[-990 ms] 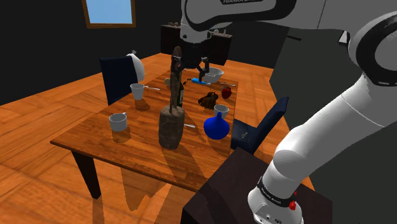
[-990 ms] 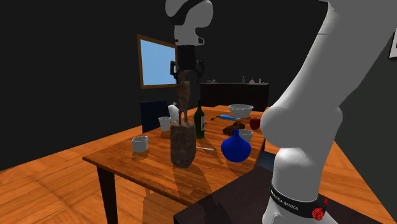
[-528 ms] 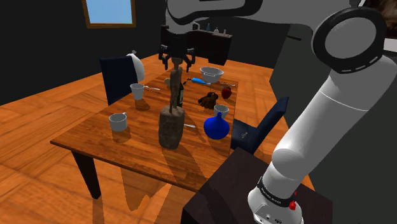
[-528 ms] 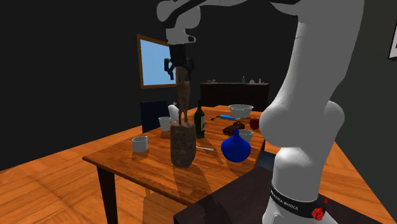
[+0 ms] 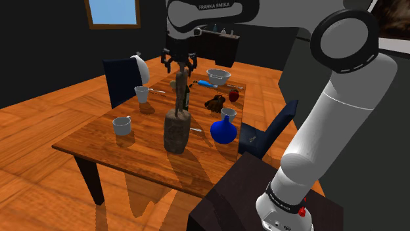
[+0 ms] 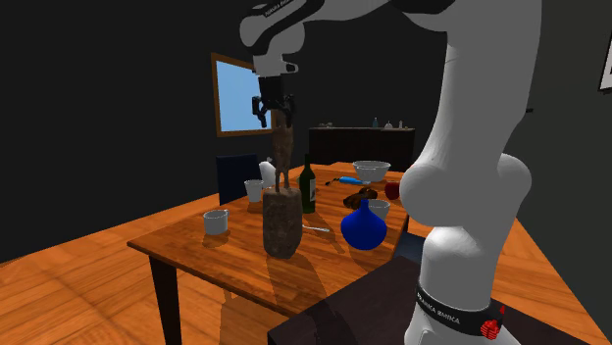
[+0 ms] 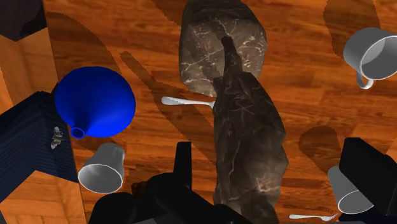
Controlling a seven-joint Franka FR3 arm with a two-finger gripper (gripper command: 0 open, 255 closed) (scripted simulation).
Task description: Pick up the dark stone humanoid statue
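Note:
The dark stone humanoid statue (image 5: 177, 128) stands upright on the wooden table (image 5: 131, 149): a thin figure on a rough block base. My black gripper (image 5: 179, 64) hangs at the figure's head, open, with a finger on either side. The second exterior view puts the gripper (image 6: 275, 106) at the top of the statue (image 6: 281, 216). Looking down in the wrist view, the statue (image 7: 245, 140) rises between my spread fingers (image 7: 183, 167), closer to one of them. I see no contact with either.
A blue vase (image 5: 223, 130) sits just beside the statue, a spoon (image 7: 188, 101) between them. Grey mugs (image 5: 122, 125) (image 5: 142, 93), a dark bottle (image 6: 308, 186) and a bowl (image 5: 219, 76) share the table. Blue chairs (image 5: 125, 79) (image 5: 266, 131) flank it.
The gripper has swung toward the shoulder view's left, from beside the statue's head to directly over it, staying open. The statue has not moved.

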